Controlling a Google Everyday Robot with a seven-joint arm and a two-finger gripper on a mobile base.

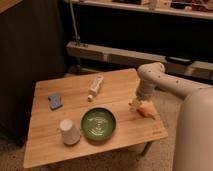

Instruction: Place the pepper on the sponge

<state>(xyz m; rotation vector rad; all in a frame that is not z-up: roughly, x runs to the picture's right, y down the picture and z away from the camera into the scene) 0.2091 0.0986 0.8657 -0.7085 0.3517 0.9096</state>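
The pepper (146, 109) shows as a small orange-red shape near the right edge of the wooden table (50, 145). It lies right at the tip of my gripper (137, 105), partly hidden by it. The gripper hangs from the white arm that comes in from the right and points down at the tabletop. Whether it holds the pepper I cannot tell. The sponge (55, 100) is a small blue pad lying flat at the table's left side, far from the gripper.
A green plate (99, 123) sits at the front middle, between gripper and sponge. A white cup (69, 131) stands to its left. A white tube (95, 87) lies at the back middle. A dark cabinet stands left and a low shelf behind.
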